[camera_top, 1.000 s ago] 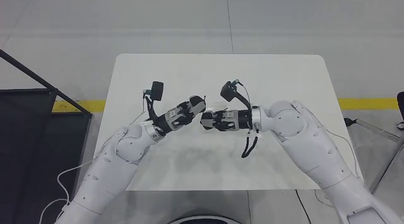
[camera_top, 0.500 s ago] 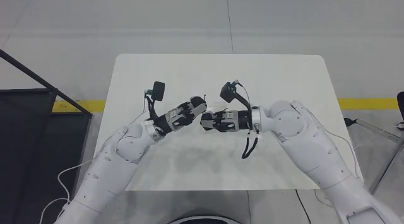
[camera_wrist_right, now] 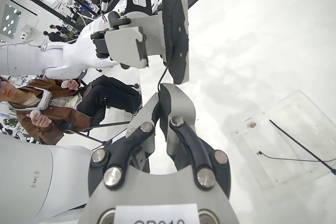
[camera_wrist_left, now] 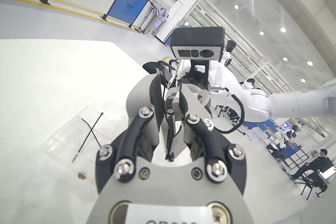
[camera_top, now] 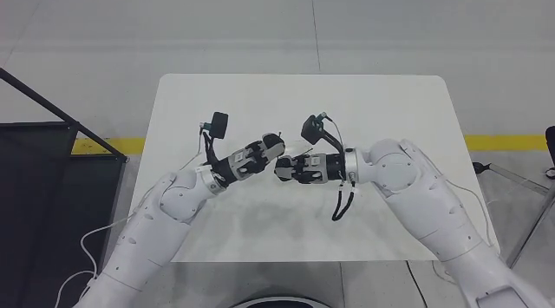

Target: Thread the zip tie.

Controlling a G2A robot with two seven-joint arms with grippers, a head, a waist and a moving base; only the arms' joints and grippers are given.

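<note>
While the right gripper (camera_wrist_right: 160,93) is pinching one end, thin black zip tie (camera_wrist_right: 160,78) curving slackly to the left gripper (camera_top: 274,141), hold there impossible to tell, over the middle of the table (camera_top: 390,117).

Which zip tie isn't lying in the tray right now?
The zip tie up in the air, pinched by the right gripper and reaching into the left gripper. The other two ties lie in the clear tray, crossing each other.
</note>
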